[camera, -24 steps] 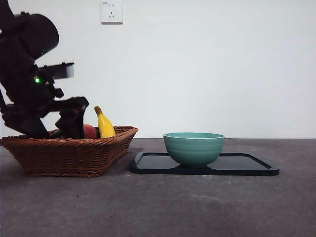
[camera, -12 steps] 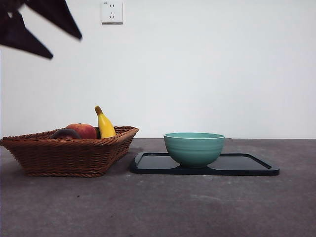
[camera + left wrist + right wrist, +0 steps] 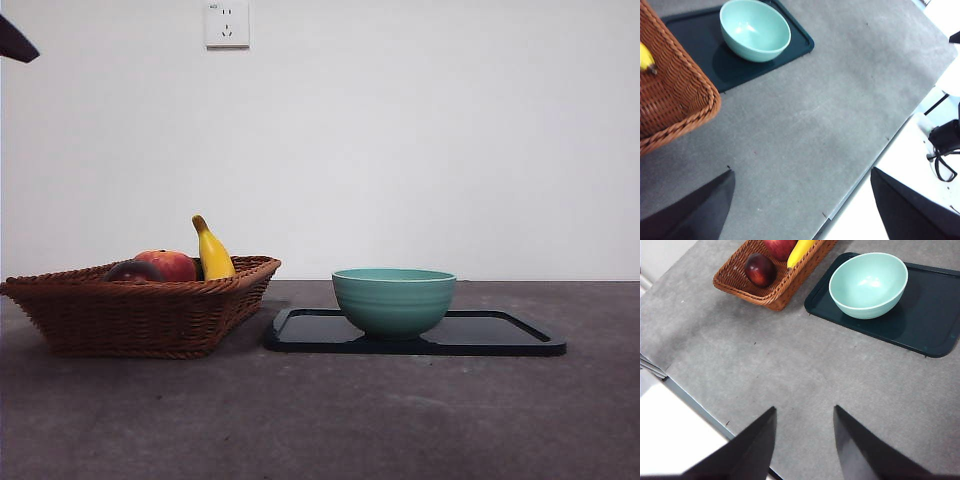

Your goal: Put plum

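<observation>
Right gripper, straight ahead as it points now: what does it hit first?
Probably bare table. The right gripper has its fingers open over empty grey surface; the bowl on the tray and the basket lie further along, depth unclear.

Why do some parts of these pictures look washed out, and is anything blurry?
Left wrist view: the area beyond the table edge is overexposed to white; bowl sharp. Right wrist view: even light, a soft shadow beside the bowl on the tray; plum clear. Front view: the basket is in focus against a bright wall.
</observation>
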Available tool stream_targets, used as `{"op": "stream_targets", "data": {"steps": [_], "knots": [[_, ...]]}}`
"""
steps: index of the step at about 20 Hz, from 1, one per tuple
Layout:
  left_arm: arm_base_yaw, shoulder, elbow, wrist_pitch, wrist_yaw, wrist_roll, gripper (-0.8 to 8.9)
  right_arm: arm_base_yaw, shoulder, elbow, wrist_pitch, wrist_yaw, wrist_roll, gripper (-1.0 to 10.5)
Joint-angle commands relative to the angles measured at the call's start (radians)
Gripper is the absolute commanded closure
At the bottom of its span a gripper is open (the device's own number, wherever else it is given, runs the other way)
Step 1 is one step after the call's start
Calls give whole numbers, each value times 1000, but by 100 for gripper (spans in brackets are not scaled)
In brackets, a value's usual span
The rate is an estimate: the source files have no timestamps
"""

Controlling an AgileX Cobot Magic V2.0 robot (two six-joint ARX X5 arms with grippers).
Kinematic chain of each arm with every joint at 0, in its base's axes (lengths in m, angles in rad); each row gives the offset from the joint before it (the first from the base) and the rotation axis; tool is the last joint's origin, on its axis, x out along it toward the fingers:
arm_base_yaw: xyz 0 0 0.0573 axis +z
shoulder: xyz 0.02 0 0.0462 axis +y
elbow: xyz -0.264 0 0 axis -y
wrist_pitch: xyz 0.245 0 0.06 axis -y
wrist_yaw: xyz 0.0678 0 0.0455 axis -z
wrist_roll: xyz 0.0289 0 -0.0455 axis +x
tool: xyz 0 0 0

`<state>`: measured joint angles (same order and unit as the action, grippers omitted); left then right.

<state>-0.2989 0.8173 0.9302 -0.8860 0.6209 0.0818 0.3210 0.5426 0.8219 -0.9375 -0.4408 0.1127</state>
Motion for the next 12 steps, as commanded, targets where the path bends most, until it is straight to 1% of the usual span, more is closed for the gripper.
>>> {"op": "stream_targets", "data": {"steps": [1, 8, 12], "knots": [[-3, 6, 13, 11, 6, 24, 381, 6, 5, 9, 10, 3, 14, 764], [-3, 6, 13, 11, 6, 23, 381, 6, 5, 9, 10, 3, 21, 764], [-3, 6, 13, 11, 6, 23, 381, 6, 5, 9, 11, 5, 46, 764]]}}
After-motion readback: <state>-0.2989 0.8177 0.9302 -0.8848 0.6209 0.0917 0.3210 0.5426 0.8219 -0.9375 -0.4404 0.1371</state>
